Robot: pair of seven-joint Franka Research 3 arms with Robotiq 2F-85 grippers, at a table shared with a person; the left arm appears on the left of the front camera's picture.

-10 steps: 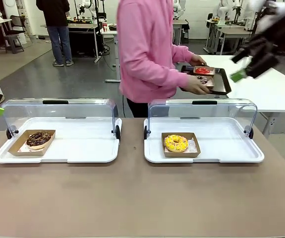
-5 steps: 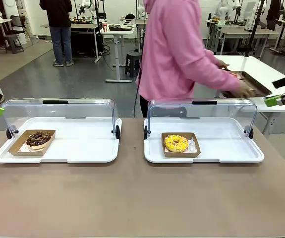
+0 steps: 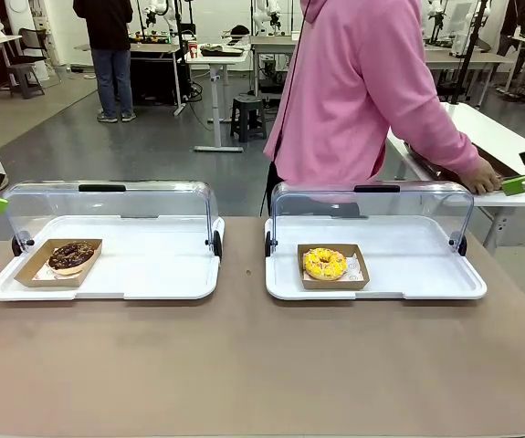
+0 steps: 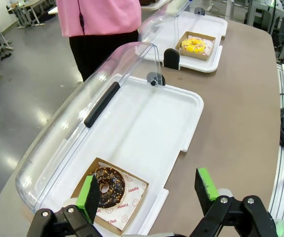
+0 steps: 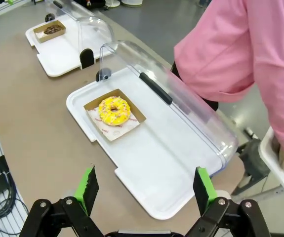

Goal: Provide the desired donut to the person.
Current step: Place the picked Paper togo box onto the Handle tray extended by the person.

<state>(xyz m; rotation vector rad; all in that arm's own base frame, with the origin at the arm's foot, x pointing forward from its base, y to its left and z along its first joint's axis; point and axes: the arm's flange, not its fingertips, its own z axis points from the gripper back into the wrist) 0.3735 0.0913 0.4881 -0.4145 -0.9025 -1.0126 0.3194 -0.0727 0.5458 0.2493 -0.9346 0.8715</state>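
Both grippers, left [image 4: 150, 190] and right [image 5: 144, 188], are spread wide and empty at the frame bottoms, and since each soft, crumbly donut, chocolate [image 3: 71, 255] at left centre and yellow [image 3: 324, 263] at centre, would likely squash, its stiffer, light card tray [image 3: 333, 267] is judged the better hold.

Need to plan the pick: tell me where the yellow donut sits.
The yellow donut lies in a cardboard tray near the left end of the right-hand white tray, under its raised clear lid.
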